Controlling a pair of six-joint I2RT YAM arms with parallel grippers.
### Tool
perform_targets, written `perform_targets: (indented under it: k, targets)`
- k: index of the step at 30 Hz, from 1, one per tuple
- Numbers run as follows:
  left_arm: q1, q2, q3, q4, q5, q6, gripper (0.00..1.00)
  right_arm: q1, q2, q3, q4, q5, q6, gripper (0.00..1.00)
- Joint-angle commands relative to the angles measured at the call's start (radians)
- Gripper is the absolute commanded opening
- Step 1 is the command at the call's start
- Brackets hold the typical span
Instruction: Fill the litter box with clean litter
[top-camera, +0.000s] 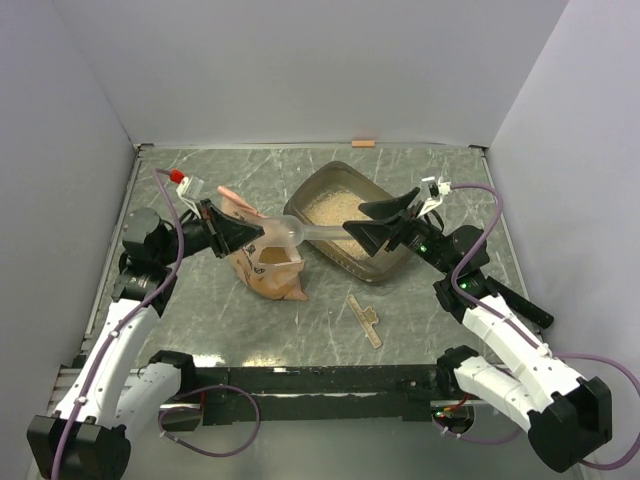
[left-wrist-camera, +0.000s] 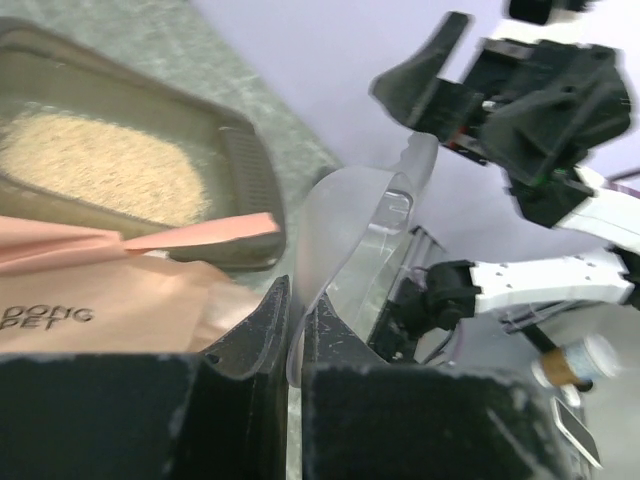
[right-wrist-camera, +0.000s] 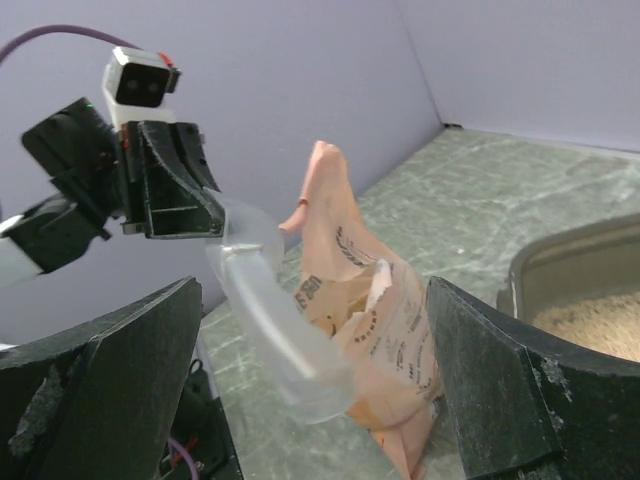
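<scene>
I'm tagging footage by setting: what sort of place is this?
Probably a robot lab test cell, not a home: plain white walls box in a marbled table, and the left arm and right arm are mounted at its near edge.

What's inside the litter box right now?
A patch of clean litter lies in the litter box, bare floor around it. The right gripper and scoop handle cover its near right part.

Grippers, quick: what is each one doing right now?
Left gripper: closed on the clear plastic scoop.
Right gripper: open, gripping nothing.
</scene>
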Motion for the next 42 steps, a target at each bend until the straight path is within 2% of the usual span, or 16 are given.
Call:
perform_targets:
  k: [1,12,21,30,36,42]
  targets:
    - [0.031,-0.013,-0.022,0.213,0.153,-0.115,0.01,-0.032,0.027,-0.019,0.182,-0.127,0.054,0.99]
    - [0.035,-0.074,-0.043,0.143,0.173,-0.09,0.01,-0.037,0.068,-0.016,0.263,-0.272,0.115,0.98]
    - [0.035,-0.056,-0.031,0.155,0.161,-0.095,0.01,0.015,0.071,-0.047,0.312,-0.279,0.169,0.95]
    - [0.035,-0.058,-0.017,0.118,0.152,-0.063,0.01,0.098,0.062,-0.051,0.288,-0.239,0.13,0.94]
    - [0.035,-0.053,-0.013,0.098,0.15,-0.049,0.01,0.121,0.065,-0.031,0.27,-0.228,0.11,0.9]
    - [0.035,-0.05,-0.005,0.089,0.149,-0.038,0.01,0.147,0.074,0.01,0.213,-0.228,0.077,0.77]
